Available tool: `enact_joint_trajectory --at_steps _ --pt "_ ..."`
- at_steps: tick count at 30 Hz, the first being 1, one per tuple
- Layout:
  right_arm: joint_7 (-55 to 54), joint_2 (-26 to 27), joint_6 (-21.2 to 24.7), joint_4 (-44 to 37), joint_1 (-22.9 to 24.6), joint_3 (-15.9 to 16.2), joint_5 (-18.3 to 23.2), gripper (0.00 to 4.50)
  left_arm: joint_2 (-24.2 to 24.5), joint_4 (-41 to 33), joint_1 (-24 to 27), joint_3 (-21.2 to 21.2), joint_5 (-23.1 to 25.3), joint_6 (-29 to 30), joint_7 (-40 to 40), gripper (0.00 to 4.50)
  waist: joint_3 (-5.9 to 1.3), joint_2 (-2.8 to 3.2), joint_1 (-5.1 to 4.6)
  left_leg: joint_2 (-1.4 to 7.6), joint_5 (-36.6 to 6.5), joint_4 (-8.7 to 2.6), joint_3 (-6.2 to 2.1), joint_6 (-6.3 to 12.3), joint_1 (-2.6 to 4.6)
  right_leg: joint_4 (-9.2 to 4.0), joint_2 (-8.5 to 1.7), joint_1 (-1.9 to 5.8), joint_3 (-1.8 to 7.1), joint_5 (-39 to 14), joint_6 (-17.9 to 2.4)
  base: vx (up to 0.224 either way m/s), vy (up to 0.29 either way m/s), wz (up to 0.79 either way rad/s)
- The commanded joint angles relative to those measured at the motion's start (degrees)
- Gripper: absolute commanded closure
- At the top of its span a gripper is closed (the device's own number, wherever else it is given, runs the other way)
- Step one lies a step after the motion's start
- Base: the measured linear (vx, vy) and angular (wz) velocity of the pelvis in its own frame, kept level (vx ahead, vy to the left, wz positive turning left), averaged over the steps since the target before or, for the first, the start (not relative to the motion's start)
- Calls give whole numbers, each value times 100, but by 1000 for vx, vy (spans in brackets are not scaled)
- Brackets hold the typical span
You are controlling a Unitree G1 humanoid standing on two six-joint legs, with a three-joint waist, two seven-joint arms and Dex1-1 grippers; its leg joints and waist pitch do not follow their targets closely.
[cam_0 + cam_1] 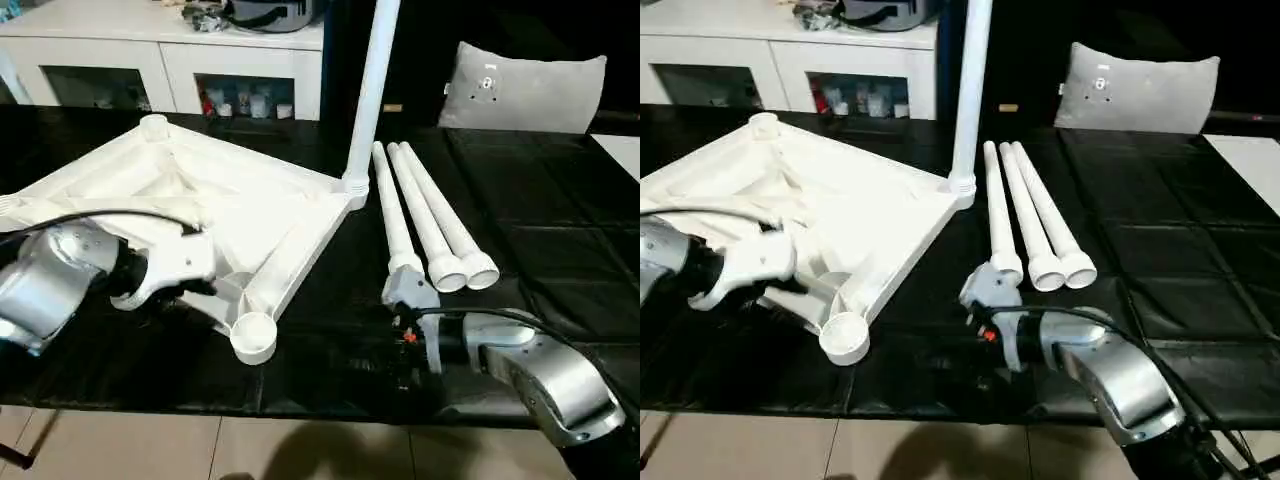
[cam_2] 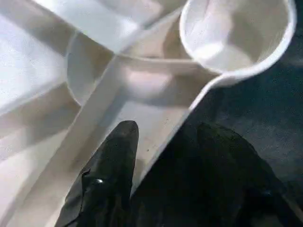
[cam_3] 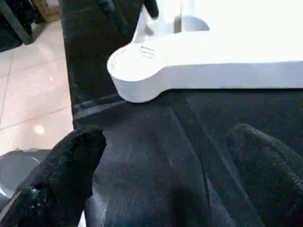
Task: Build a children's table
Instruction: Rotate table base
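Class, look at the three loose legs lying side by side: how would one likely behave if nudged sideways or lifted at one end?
The loose legs are round tubes, so one would probably roll, curving since it tapers. They look hollow at the open ends, so likely light. Each seems stiff enough to lift without sagging.

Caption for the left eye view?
Upturned table top with one leg fitted; three loose legs lie beside it.
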Motion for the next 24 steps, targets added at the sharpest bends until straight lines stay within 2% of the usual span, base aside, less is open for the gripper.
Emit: enact_joint_trajectory --at_steps 1,2,3,4,6,8,9,10,11,14,15,17,20,21,22,24 --pt "0 -6 -63 13 -98 8 -57 0 -19 80 -143 -99 122 -203 4 217 -356 96 2 133 -1367 -424 -18 -175 39 -444 -457 258 361 -1391 -864 0 0 0" --pt "2 -17 -68 -3 -92 17 -57 0 -156 412 -268 -247 331 -577 124 217 -350 112 3 117 -1365 -417 -12 -154 40 -465 -439 250 361 -1399 -861 0 0 0" --pt "2 -17 -68 -3 -92 17 -57 0 -156 412 -268 -247 331 -577 124 217 -361 109 7 118 -1356 -407 -7 -165 45 -456 -448 255 364 -1354 -869 0 0 0" --pt "0 -21 -71 -12 -85 21 -57 0 -225 548 -318 -281 377 -739 166 217 -360 96 12 122 -1296 -416 -17 -162 19 -449 -460 282 361 -1311 -877 0 0 0" --pt "6 -32 -80 -28 -68 38 -55 0 -379 924 -436 -369 467 -1102 123 217 -364 105 12 115 -1279 -409 -13 -152 26 -460 -455 276 359 -1327 -857 0 0 0" --pt "28 -42 -115 -21 -63 57 -75 0 -455 1321 -555 -462 617 -1600 11 245 -378 107 26 117 -1263 -403 -17 -157 18 -454 -462 286 360 -1258 -840 0 0 0" --pt "31 -44 -121 -20 -62 59 -81 0 -464 1367 -570 -470 627 -1652 -10 245 -373 104 23 113 -1259 -404 -15 -153 14 -462 -458 286 357 -1277 -827 0 0 0" --pt "69 -59 -116 -52 -40 57 -55 0 -532 1643 -668 -521 714 -1862 -82 252 -375 138 25 124 -1310 -409 -25 -178 19 -451 -472 284 357 -1321 -827 0 0 0" --pt "112 -76 -98 -88 -16 63 -22 0 -556 1755 -711 -543 738 -1906 -128 277 -371 144 29 113 -1405 -401 -18 -181 39 -482 -470 275 355 -1480 -781 0 0 0" --pt "265 -155 -74 -198 45 143 32 0 -620 2134 -877 -621 797 -2144 -276 292 -369 134 33 128 -1456 -414 -26 -179 40 -496 -472 276 353 -1521 -789 0 0 0" --pt "336 -191 -59 -245 67 184 57 0 -661 2282 -944 -618 824 -2211 -256 299 -368 160 34 128 -1457 -413 -29 -182 37 -486 -470 278 353 -1479 -804 0 0 0" --pt "387 -212 -63 -277 82 208 79 0 -720 2443 -1014 -596 803 -2334 -311 329 -378 141 40 136 -1418 -412 -30 -181 33 -469 -472 289 355 -1302 -859 0 0 0" --pt "347 -186 -68 -293 119 166 116 0 -826 2649 -1101 -501 712 -2350 -501 337 -379 114 45 141 -1352 -409 -24 -181 34 -446 -485 289 360 -1210 -947 0 0 0" --pt "344 -187 -77 -289 122 169 110 0 -836 2650 -1109 -486 675 -2296 -577 362 -375 119 46 147 -1358 -414 -22 -184 37 -448 -490 285 364 -1231 -950 0 0 0" --pt "347 -190 -102 -261 115 189 78 0 -864 2684 -1136 -463 621 -2161 -730 370 -372 104 43 150 -1356 -414 -20 -180 39 -447 -492 280 365 -1248 -967 0 0 0" --pt "355 -183 -114 -234 100 197 59 0 -896 2710 -1146 -432 548 -2004 -898 378 -371 110 37 153 -1337 -418 -19 -179 34 -449 -497 287 368 -1272 -964 0 0 0"
